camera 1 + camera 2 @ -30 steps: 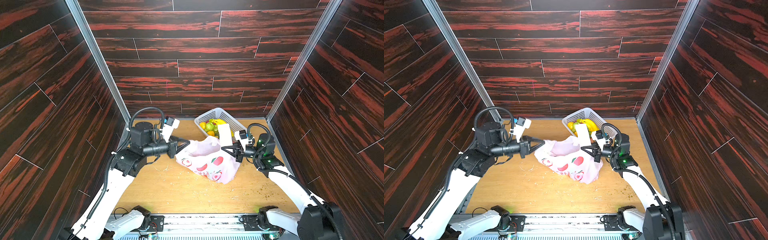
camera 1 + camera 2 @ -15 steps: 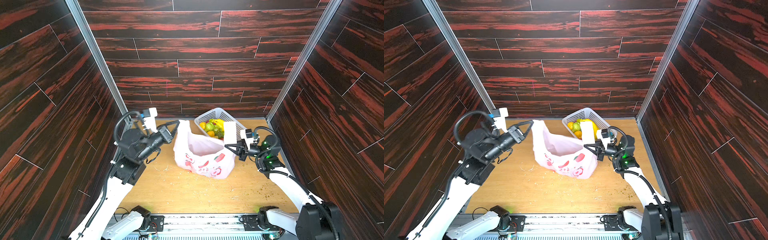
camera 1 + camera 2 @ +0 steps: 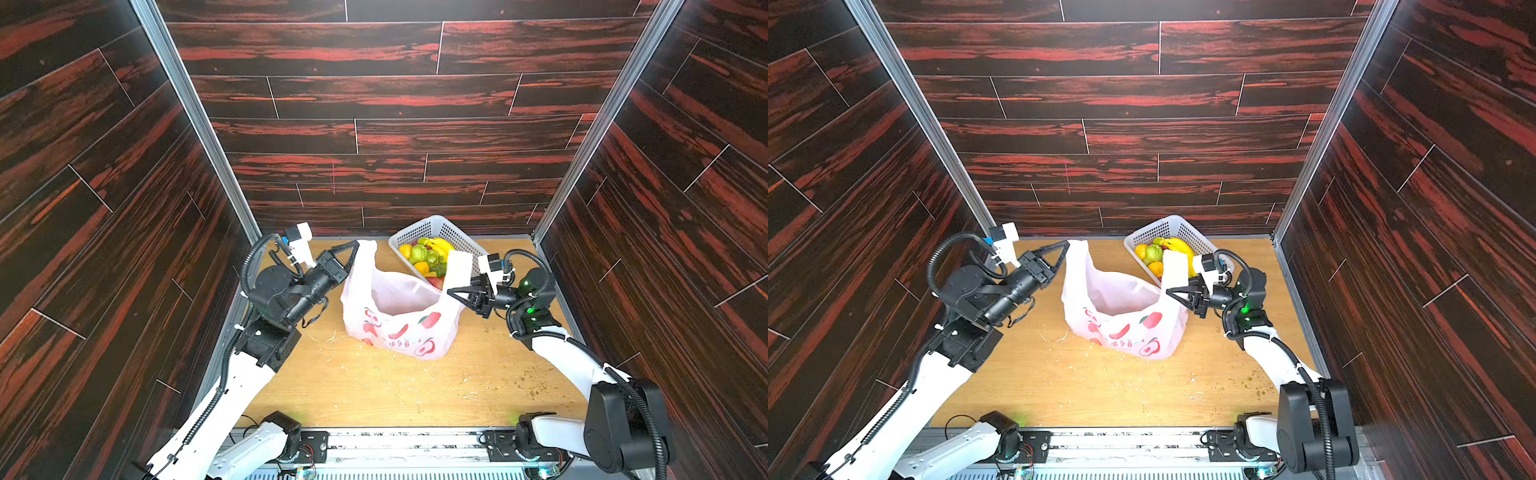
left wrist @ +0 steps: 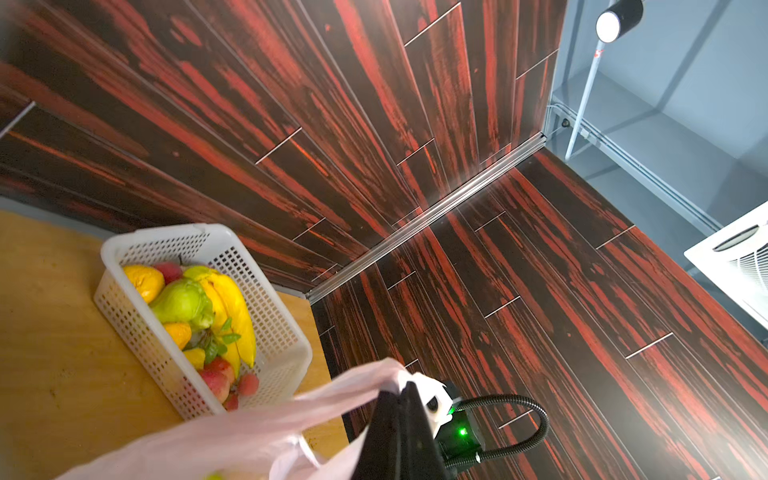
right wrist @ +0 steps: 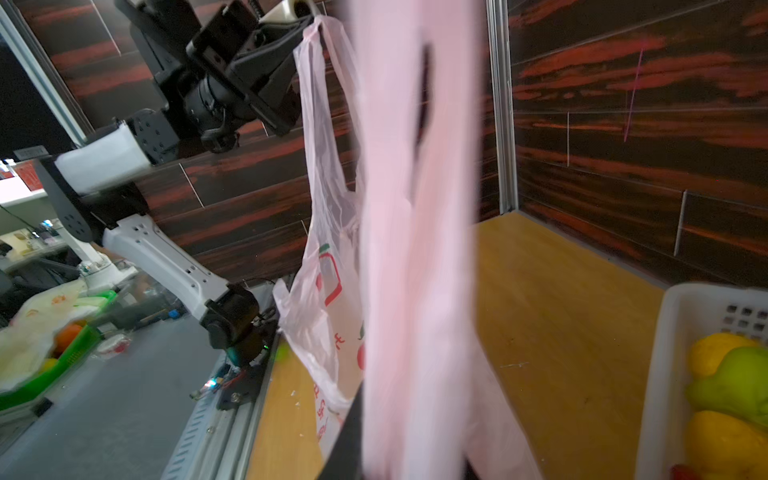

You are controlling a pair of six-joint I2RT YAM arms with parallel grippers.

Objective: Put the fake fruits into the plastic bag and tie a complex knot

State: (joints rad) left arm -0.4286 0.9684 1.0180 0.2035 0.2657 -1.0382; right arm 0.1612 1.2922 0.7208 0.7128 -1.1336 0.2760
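Observation:
The pale-pink plastic bag (image 3: 399, 328) (image 3: 1121, 328) stands upright on the table with its mouth pulled wide. My left gripper (image 3: 356, 245) (image 3: 1067, 244) (image 4: 403, 386) is shut on the bag's left strap handle (image 3: 365, 249) and holds it high. My right gripper (image 3: 449, 291) (image 3: 1168, 291) (image 5: 413, 415) has its jaws slightly apart, and the right strap handle (image 3: 457, 266) stands blurred between them. Other fake fruits (image 3: 428, 255) (image 3: 1163, 253) (image 4: 199, 316) (image 5: 731, 382) lie in the white basket behind the bag. I see a bit of yellow-green fruit inside the bag and no knot.
The white perforated basket (image 3: 432, 226) (image 3: 1167, 222) (image 4: 166, 237) sits at the back right, close behind the bag. Dark wood-patterned walls close in three sides. Crumbs are scattered over the wooden table (image 3: 374, 395) in front of the bag.
My left gripper has swung up and back with its strap, lifting the bag from slumped to upright and open. The right gripper's jaws have parted a little around the other strap.

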